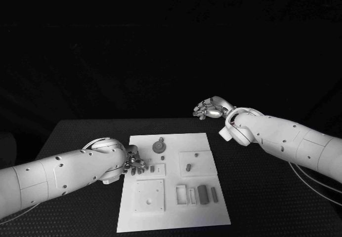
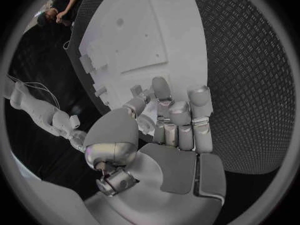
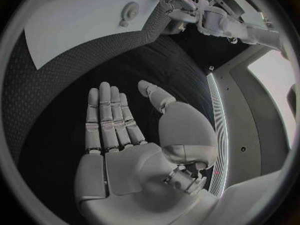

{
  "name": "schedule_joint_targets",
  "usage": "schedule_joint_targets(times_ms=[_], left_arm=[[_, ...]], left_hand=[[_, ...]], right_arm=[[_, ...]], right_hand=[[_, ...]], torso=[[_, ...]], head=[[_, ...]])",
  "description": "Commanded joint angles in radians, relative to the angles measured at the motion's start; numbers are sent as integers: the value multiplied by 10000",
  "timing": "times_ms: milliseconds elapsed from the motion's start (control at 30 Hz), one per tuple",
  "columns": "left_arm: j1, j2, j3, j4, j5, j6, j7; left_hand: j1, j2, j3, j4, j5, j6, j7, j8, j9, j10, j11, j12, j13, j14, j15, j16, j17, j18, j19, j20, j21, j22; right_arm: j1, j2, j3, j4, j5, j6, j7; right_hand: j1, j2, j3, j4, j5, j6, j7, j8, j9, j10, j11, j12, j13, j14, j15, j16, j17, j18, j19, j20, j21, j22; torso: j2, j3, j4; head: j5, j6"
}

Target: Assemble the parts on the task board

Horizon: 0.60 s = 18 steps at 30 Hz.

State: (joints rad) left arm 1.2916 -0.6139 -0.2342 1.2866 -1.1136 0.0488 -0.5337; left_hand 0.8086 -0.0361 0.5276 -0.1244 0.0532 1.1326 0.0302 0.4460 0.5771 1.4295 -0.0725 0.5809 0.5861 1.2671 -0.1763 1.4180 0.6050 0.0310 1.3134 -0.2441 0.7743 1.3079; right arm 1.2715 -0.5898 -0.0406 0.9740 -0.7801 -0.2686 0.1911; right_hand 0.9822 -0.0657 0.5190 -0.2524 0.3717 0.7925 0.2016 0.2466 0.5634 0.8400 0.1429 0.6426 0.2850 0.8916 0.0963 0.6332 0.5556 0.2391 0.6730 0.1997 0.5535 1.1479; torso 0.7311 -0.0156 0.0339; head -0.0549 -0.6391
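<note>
The head camera looks forward and moderately down at the table [image 1: 285,197], taking in the whole board [image 1: 174,217]. Each wrist camera sits close behind its own palm, looking along the fingers. All three views share the board [image 2: 144,30] [image 3: 69,25] and the dark table around it.

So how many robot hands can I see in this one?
2. The left robot hand is at the white board's left edge; the right robot hand hangs open off the board, beyond its far right corner.
</note>
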Motion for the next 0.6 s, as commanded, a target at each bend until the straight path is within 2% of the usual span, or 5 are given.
schedule_joint_targets(times_ms=[33, 233, 333, 433, 600], left_arm=[[-67, 6, -39, 15, -32, 47, 5], [-67, -34, -38, 10, -32, -157, -16], [-68, -72, -38, 8, -32, -257, -9], [-68, -102, -37, 2, -32, -366, 3], [-68, -141, -36, -2, -30, -548, 35]], left_hand=[[-12, -166, -22, 80, -50, -42, 22, -56, 29, -39, -3, 64, 8, -28, -28, 3, 16, 385, 9, -93, 32, 164], [-239, -463, -76, 324, -50, -55, 18, -62, 65, -45, -8, 73, 2, -29, -33, -8, 20, 394, 5, -101, 21, 157], [-375, -738, -124, 438, -50, -63, 16, -67, 82, -50, -10, 75, -2, -29, -37, -11, 24, 398, 1, -105, 16, 156], [-442, -893, -68, 597, -49, -63, 8, -70, 105, -46, -19, 84, -6, -24, -47, -12, 30, 415, 13, -122, 13, 153], [-508, -1017, -4, 786, -49, -69, 5, -75, 132, -48, -24, 92, -10, -17, -53, -14, 36, 423, 24, -129, 12, 151]], right_arm=[[-6, -2, 4, 7, 39, 104, 106], [-13, -3, 4, 0, 77, 105, 105], [-15, -16, 4, 7, 82, 99, 106], [-19, -1, 4, -5, 86, 106, 107], [-36, 7, 4, -15, 89, 102, 108]], right_hand=[[-61, -51, -23, 43, 44, -73, 79, 25, -11, 68, 14, 48, -19, 51, 16, -47, 16, 96, 22, 77, -57, 10], [-106, -60, -42, 91, 44, -76, 83, 26, -20, 63, 19, 57, -49, 48, 23, -64, 26, 98, 17, 88, -69, 15], [-146, -74, -56, 134, 45, -78, 83, 26, -27, 60, 20, 66, -73, 45, 27, -80, 35, 103, 11, 94, -80, 18], [-158, -92, -62, 146, 45, -82, 84, 25, -31, 55, 21, 68, -86, 39, 30, -90, 38, 105, 4, 96, -88, 19], [-165, -101, -65, 155, 45, -83, 84, 25, -34, 53, 22, 71, -93, 38, 30, -94, 41, 107, 1, 98, -92, 21]], torso=[[-1, 7, -4], [2, 0, -2], [1, 3, -6], [3, 7, -1], [-6, 3, -3]], head=[[-1, 17], [-2, 35], [-6, 46], [-18, 44], [-23, 32]])
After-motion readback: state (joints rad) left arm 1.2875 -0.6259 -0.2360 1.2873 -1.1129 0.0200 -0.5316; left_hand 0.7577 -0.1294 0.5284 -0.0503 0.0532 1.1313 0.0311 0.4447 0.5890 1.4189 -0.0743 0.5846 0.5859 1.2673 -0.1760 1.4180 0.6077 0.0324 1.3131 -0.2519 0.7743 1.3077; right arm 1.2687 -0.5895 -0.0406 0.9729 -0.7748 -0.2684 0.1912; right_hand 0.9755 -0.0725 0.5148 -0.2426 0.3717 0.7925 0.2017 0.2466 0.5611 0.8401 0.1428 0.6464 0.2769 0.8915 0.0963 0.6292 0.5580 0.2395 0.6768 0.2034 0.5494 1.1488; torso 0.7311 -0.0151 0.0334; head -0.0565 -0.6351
